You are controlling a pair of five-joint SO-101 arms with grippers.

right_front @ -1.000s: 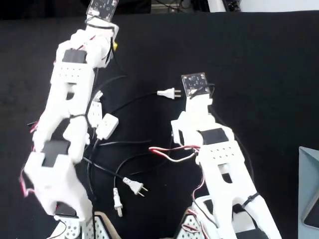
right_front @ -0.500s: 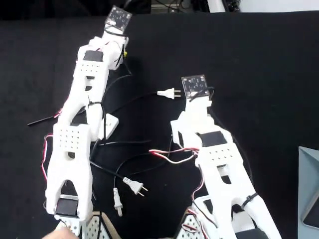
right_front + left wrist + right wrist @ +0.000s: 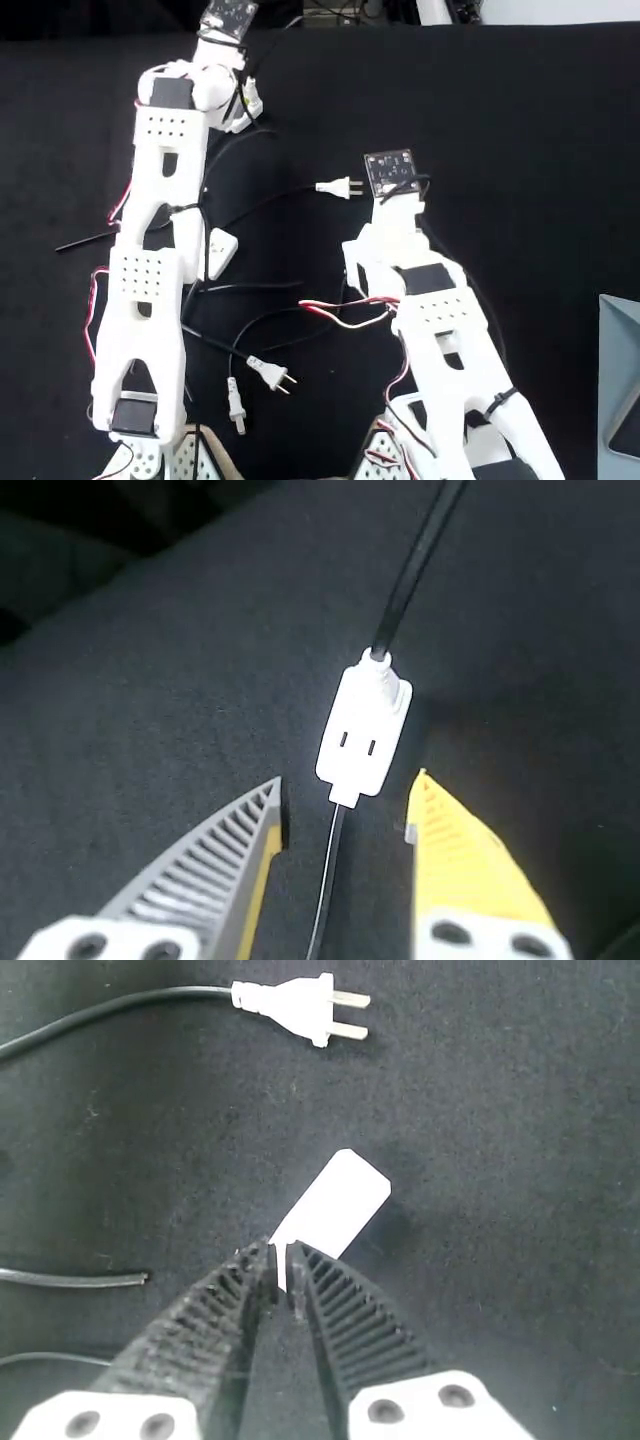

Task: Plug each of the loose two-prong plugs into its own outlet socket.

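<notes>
Two spread fingers of the left end effector (image 3: 346, 782) framed the outlet socket (image 3: 360, 730), its long axis running straight ahead

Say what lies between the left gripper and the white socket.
Left wrist view: a thin cord runs from the socket between the left gripper's open jaws.

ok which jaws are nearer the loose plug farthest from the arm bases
Right. The right jaws sit just short of that plug, shut on a white block. The left jaws are much farther off, open before a socket.
</notes>
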